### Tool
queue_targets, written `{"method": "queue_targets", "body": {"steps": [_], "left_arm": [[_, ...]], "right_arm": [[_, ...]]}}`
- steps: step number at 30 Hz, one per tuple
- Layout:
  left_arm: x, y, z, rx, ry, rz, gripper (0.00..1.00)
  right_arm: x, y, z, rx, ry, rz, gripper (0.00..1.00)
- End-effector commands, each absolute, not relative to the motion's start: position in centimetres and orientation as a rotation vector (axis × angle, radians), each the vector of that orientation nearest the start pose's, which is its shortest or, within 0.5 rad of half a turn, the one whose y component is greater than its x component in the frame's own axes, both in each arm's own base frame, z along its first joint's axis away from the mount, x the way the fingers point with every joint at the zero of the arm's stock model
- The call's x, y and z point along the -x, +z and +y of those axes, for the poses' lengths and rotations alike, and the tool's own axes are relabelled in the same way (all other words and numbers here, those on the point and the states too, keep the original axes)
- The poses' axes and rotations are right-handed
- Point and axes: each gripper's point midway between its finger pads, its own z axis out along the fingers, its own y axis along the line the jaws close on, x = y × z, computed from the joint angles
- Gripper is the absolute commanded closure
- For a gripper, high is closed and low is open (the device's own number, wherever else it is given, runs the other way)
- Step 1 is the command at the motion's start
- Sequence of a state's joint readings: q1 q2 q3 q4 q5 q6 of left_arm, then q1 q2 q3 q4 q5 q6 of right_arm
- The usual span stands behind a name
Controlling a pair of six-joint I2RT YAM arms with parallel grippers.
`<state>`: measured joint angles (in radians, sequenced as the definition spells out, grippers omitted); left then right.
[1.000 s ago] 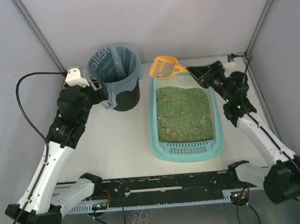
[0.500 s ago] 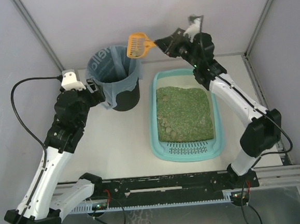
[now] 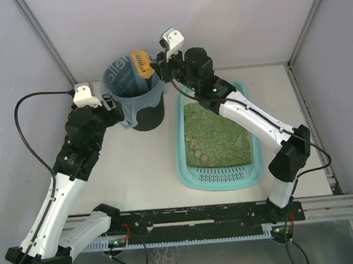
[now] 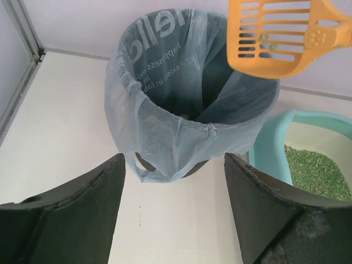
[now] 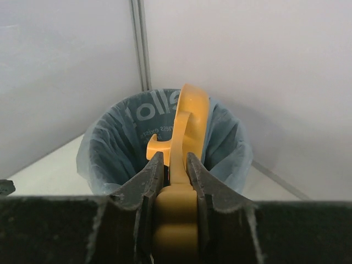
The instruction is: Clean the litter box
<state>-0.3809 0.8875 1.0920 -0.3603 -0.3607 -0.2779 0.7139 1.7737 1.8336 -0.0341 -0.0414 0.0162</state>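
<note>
- Note the right gripper (image 5: 175, 165) clenched on the handle of the orange slotted scoop (image 3: 142, 62), with the scoop turned on edge above the far rim of the black bin (image 3: 148, 117) lined with a blue bag (image 4: 165, 148)
- Treat the step as likely dumping sifted waste into the bin
- Bring the scoop head nearer the middle of the opening before any shake, to avoid dropping bits on the far rim or behind it
- Roll the wrist to point the open face down, then shake lightly to free the few green grains lodged in the slots, visible in the left wrist view
- Stay clear of the loose bag edge, seemingly thin and easy to drag off the rim
- See the left gripper (image 4: 174, 165) released, jaws wide apart, grasping nothing, just to the near-left of the bin
- Leave it there, ready to steady the bin wall in case of a snag
- Find the litter box (image 3: 182, 168) on the table just right of the bin, grille end nearest the arm bases, green litter (image 3: 219, 128) spread across it, a few rounder clumps toward its near-left part
- Afterwards, come in low over the litter box and slide under those clumps rather than through plain litter
</note>
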Motion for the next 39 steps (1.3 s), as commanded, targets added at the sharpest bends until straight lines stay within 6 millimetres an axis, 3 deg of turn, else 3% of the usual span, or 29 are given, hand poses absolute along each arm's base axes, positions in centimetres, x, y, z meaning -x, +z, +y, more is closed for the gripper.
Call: {"method": "queue_targets", "body": {"steps": [1,8,12,17,20,23,30,35,39], "left_arm": [[-31.1,35.4,-6.6,0.187,-0.178,1.677,0.23],[-31.2,35.3,-7.0,0.178,-0.198,1.682,0.23],[-31.4,35.1,-7.6,0.164,-0.226,1.694,0.23],[-31.7,34.5,-9.0,0.122,-0.278,1.723,0.24],[-32.4,33.5,-10.2,0.076,-0.304,1.785,0.24],[-33.0,32.4,-11.9,0.023,-0.338,1.850,0.26],[-31.6,30.9,-16.5,-0.141,-0.344,1.891,0.26],[-30.0,29.3,-20.7,-0.294,-0.380,1.930,0.26],[-29.1,28.7,-22.5,-0.359,-0.425,1.946,0.26]], "right_arm": [[-40.2,49.2,34.1,0.548,0.436,1.235,1.00],[-36.8,51.1,30.0,0.446,0.487,1.198,1.00],[-34.0,50.9,25.5,0.323,0.625,1.204,1.00],[-33.0,46.5,18.8,0.115,0.681,1.360,1.00],[-32.8,42.1,15.7,0.020,0.619,1.502,1.00],[-32.6,37.6,13.8,-0.023,0.530,1.625,1.00],[-34.0,28.2,12.3,-0.083,0.411,1.881,1.00],[-36.8,23.3,13.3,-0.119,0.517,2.003,1.00],[-39.7,19.2,13.9,-0.200,0.599,2.071,1.00]]}}
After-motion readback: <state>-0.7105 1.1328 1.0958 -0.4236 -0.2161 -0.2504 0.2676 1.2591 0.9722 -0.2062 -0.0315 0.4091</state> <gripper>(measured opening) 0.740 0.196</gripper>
